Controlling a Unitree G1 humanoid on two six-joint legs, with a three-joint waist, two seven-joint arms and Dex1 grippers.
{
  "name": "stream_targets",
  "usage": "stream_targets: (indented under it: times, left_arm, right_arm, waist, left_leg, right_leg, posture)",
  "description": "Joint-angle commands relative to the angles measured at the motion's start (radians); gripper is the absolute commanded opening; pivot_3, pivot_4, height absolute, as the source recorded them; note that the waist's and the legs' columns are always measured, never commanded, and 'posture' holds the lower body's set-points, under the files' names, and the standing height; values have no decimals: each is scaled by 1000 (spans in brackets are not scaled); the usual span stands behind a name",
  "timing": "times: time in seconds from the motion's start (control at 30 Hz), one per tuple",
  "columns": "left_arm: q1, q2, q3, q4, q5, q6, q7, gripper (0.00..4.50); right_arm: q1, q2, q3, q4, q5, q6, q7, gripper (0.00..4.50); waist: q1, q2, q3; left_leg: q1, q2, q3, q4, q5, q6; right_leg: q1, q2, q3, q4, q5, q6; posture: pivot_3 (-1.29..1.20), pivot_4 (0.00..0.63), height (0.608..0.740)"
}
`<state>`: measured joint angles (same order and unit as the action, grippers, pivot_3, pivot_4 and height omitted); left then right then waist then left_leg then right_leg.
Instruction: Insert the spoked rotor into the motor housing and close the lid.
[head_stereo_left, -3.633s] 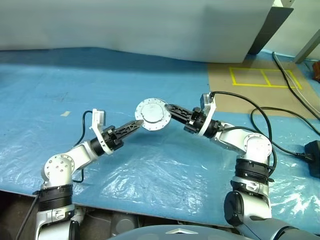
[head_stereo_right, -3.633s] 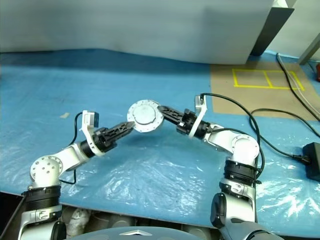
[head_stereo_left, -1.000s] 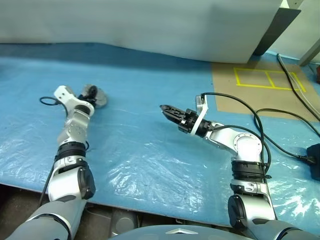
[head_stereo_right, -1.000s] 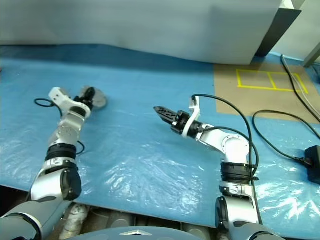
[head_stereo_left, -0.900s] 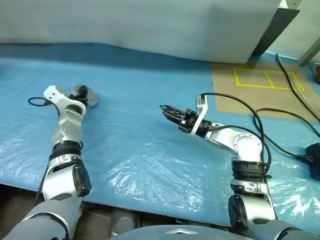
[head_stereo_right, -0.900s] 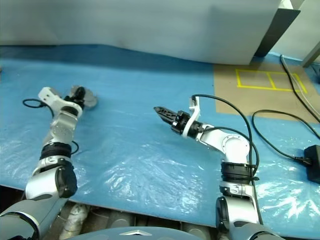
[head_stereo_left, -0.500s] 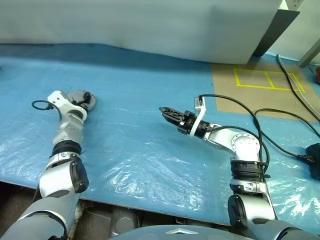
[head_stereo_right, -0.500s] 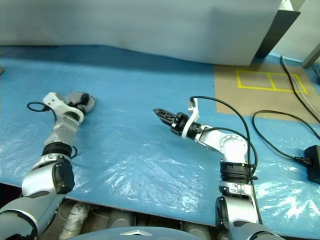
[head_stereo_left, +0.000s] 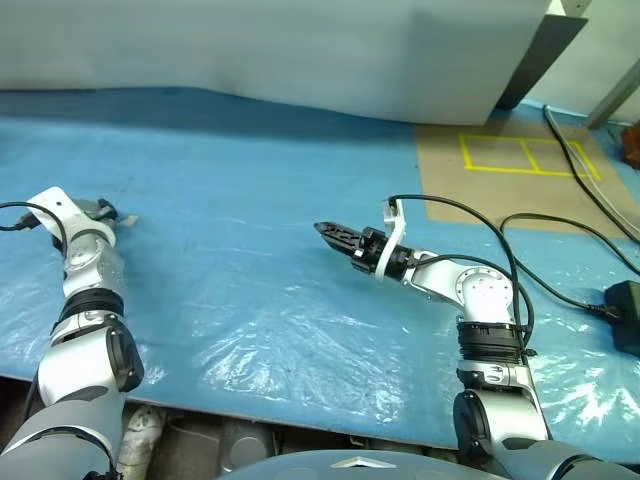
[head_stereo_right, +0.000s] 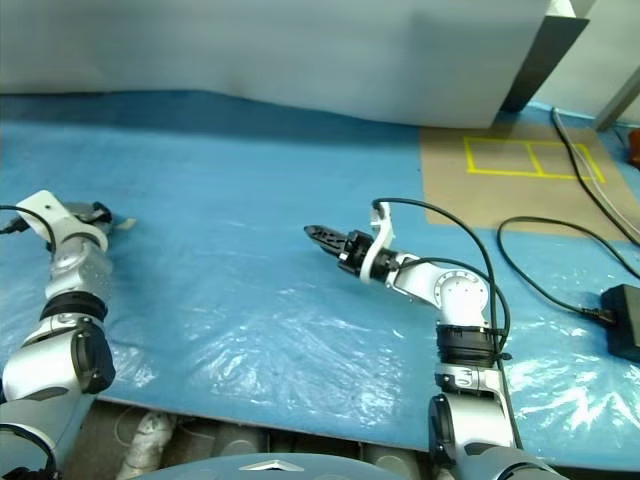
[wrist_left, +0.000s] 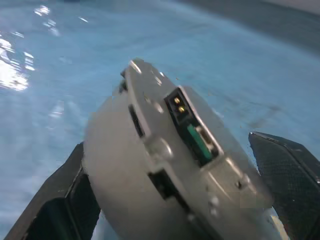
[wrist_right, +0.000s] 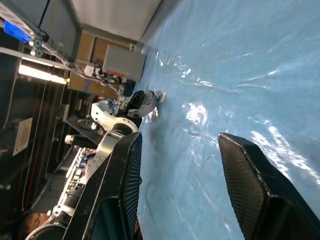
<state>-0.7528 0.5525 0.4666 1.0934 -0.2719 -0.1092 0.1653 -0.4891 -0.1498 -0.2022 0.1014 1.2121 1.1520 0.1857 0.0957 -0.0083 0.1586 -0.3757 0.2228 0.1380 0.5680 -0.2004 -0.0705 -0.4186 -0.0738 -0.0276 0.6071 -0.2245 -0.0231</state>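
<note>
The motor housing (wrist_left: 150, 165), a round silver case with a small connector in its rim, shows tilted and edge-on in the left wrist view. It sits between the two black fingers (wrist_left: 45, 215) of my left gripper (head_stereo_left: 107, 212), which stand wide on either side of it at the table's far left. The same case (wrist_right: 143, 100) shows small in the right wrist view. I cannot tell the lid apart from the case. The spoked rotor is out of view. My right gripper (head_stereo_left: 322, 228) hovers level over mid-table, pointing left, open, nothing between its fingers (wrist_right: 250, 190).
A crinkled blue plastic sheet (head_stereo_left: 280, 320) covers the table. A grey panel (head_stereo_left: 300, 50) stands along the back. A brown board with yellow tape squares (head_stereo_left: 520, 155) lies at the back right, with black cables (head_stereo_left: 560, 260) and a black adapter (head_stereo_left: 625, 315) near it.
My left arm has swung further left with the housing and rolled its wrist, and its fingers have stayed wide open. The right arm has let go of the housing, sunk a little and opened its fingers further. The head camera has shifted slightly.
</note>
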Motion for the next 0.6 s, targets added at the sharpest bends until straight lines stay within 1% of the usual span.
stream_targets:
  times: [0.03,0.13,0.23,0.37,0.5,0.6]
  left_arm:
    - [-17,34,-19,6,33,-32,-13,4475]
    - [-11,35,-15,21,31,-14,-19,4475]
    - [-13,21,10,23,-3,26,-37,4475]
    - [-5,21,15,-2,2,-9,-19,4475]
    - [28,74,-25,-15,101,-52,143,4475]
    - [48,99,-78,-26,178,-62,211,4475]
  right_arm:
    - [-18,7,-1,-9,-9,-1,30,2483]
    - [-25,7,1,-4,-26,2,44,2483]
    - [-24,11,4,0,-46,4,56,2483]
    - [-22,11,13,1,-74,12,75,2483]
    - [-23,8,15,-2,-90,18,91,2483]
    - [-20,9,19,-1,-103,20,100,2483]
  waist:
    - [9,0,0]
    - [11,0,0]
    - [9,0,0]
    - [9,0,0]
    - [3,0,0]
    - [-3,0,0]
  left_leg:
    - [0,0,0,0,0,0]
    - [0,0,0,2,0,0]
    - [1,0,0,4,0,0]
    - [1,0,0,4,0,0]
    - [1,0,0,4,0,0]
    - [1,0,-1,3,0,0]
  right_leg:
    - [0,-1,-1,0,0,0]
    - [0,-1,0,2,0,0]
    - [0,-1,1,3,0,0]
    - [1,-1,1,4,0,0]
    - [1,-1,1,4,0,0]
    - [0,0,1,3,0,0]
  posture:
    - [0,150,740]
    - [0,150,740]
    - [0,150,740]
    - [0,150,740]
    - [0,150,740]
    - [0,150,740]
